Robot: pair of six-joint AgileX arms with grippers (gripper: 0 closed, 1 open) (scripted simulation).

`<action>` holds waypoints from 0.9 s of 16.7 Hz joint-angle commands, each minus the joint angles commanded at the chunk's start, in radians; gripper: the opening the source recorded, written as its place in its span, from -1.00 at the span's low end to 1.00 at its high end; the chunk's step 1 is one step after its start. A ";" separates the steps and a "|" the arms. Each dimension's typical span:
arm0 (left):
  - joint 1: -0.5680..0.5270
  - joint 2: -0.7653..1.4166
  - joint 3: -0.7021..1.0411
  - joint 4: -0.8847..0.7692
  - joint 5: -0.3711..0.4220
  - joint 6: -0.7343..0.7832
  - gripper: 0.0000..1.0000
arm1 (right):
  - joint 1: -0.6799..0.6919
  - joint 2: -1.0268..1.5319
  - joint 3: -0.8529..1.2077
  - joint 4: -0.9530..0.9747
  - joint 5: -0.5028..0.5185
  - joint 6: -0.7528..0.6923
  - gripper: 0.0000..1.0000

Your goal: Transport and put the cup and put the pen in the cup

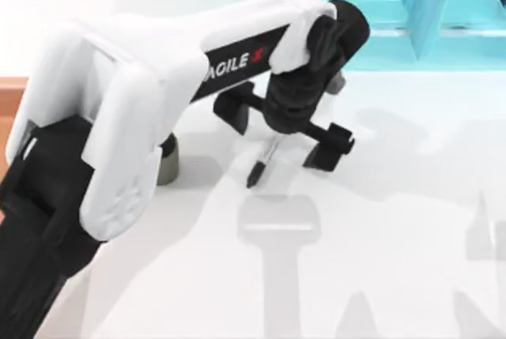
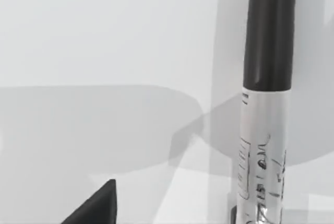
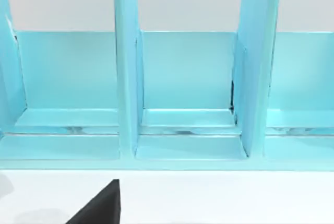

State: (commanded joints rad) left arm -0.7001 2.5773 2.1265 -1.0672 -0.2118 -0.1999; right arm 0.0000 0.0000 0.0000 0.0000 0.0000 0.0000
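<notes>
Above the counter (image 1: 379,260), the pen (image 1: 263,159) is straddled by the wide-spread left hand (image 1: 286,133) (cup (image 1: 168,160) beside), and could be nudged aside if closed off-centre.

Left end effector (image 1: 286,133) low, fingers spread wide.

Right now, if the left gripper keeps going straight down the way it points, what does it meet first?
The pen. The left gripper hangs over it on the table, fingers open and set to either side, so its palm would likely meet the pen first, though the fingertips may reach the table sooner; depth is unclear.
</notes>
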 joint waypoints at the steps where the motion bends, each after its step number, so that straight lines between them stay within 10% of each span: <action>1: 0.002 0.005 -0.015 0.016 0.000 0.003 1.00 | 0.000 0.000 0.000 0.000 0.000 0.000 1.00; 5: 0.003 0.007 -0.019 0.021 0.000 0.003 1.00 | 0.000 0.000 0.000 0.000 0.000 0.000 1.00; 15: 0.003 0.007 -0.019 0.021 0.000 0.003 -0.51 | 0.000 0.000 0.000 0.000 0.000 0.000 1.00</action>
State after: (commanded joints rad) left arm -0.6970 2.5839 2.1075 -1.0465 -0.2117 -0.1965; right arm 0.0000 0.0000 0.0000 0.0000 0.0000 0.0000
